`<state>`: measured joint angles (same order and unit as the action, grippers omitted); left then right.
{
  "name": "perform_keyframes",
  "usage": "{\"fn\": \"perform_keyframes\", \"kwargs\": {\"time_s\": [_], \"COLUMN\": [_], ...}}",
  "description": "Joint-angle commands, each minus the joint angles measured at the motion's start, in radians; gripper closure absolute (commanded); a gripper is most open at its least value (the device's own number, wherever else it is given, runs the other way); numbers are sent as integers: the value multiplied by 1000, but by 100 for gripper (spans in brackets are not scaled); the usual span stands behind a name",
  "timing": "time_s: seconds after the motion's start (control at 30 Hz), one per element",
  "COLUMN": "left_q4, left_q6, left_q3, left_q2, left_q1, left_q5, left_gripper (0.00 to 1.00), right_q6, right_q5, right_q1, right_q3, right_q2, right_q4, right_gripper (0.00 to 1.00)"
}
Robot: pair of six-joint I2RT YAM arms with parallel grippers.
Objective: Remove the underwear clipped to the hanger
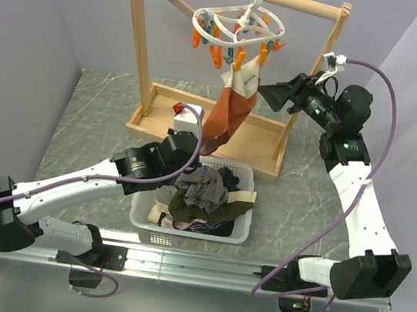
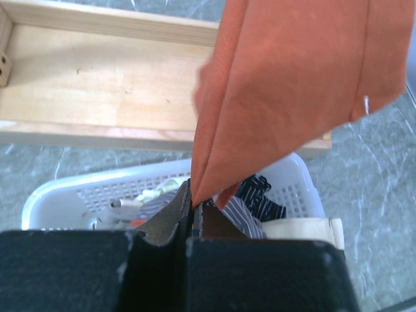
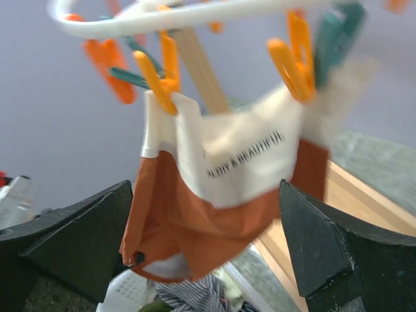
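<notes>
1. Rust-orange cloth brief [image 1: 229,108] with a white printed waistband hangs from the white plastic ring hanger [image 1: 239,22]. The hanger's hook sits over the top bar of the pale wooden drying rack [image 1: 148,47].
2. Right wrist view: two orange plastic pegs [image 3: 294,60] clamp the waistband at its upper corners. A teal peg [image 3: 338,32] dangles just beside the right one and is blurred.
3. The waistband carries a line of dark print, blurred but partly readable.
4. Left gripper [image 2: 191,200]: fingers pressed together, pinching the lowest corner of the rust-orange cloth brief. The cloth rises out of the pinch in a folded, narrow wedge.
5. Top view: the brief slants from the pegs down and leftward to the left gripper and looks drawn out long.
6. Right gripper [image 1: 264,92]: fingers spread wide and holding nothing. It is raised level with the upper part of the brief, just beside it on the right. Contact cannot be told.
7. Right wrist view: the two dark fingers [image 3: 84,240] frame the brief left and right.
8. White perforated plastic basket [image 1: 238,234] stands on the grey marbled tabletop [image 1: 294,207] just in front of the rack's base board.
9. The basket holds a heap of mixed garments [image 1: 204,190]: striped grey, dark olive and cream pieces are distinguishable.
10. The left gripper sits above the basket's far rim.
</notes>
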<state>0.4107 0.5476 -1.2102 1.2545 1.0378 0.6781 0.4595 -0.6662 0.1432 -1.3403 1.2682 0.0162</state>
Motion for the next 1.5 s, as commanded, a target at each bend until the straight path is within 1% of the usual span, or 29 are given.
{"fn": "perform_keyframes", "kwargs": {"time_s": [0.0,0.1,0.27,0.57,0.67,0.77,0.87,0.93,1.07,1.13,1.17,1.27,1.3,1.37,1.4,1.47], "left_q4": [65,77,62,57,57,54,53,53,57,51,50,53,54,53,51,51], "left_q6": [54,49,22,14,14,11,6,6,8,8,8,9,9,11,11,11], "left_q3": [5,-18,-66,-127,-143,-149,-153,-158,-166,-164,-160,-163,-164,-164,-163,-163], "left_q2": [-47,-43,-11,31,42,43,46,46,39,33,31,33,33,31,31,29], "left_q1": [22,28,41,74,82,87,91,94,102,107,105,110,110,113,114,116], "left_q5": [-9,-9,-29,-37,-32,-32,-37,-37,-31,-26,-26,-23,-23,-22,-22,-17], "left_gripper": [99,99,99,99,99,99,99,99,99,99,99,99,99,99,99,99], "right_q6": [83,90,90,83,65,73,48,57,102,126,139,189,203,228,235,245], "right_q5": [-159,-183,-185,-142,-92,-69,9,71,116,99,87,45,34,4,-4,-18], "right_q1": [7,27,55,116,136,153,190,202,202,202,202,203,203,202,200,202], "right_q3": [-60,-117,-166,-283,-306,-303,-326,-318,-307,-327,-342,-365,-385,-408,-422,-430], "right_q2": [39,89,144,233,247,255,269,275,296,321,332,365,385,402,414,421], "right_q4": [177,183,200,208,177,192,171,192,257,271,293,339,344,350,352,352], "right_gripper": [0,0,0,4,5,6,8,10,13,18,23,33,38,44,51,59]}}
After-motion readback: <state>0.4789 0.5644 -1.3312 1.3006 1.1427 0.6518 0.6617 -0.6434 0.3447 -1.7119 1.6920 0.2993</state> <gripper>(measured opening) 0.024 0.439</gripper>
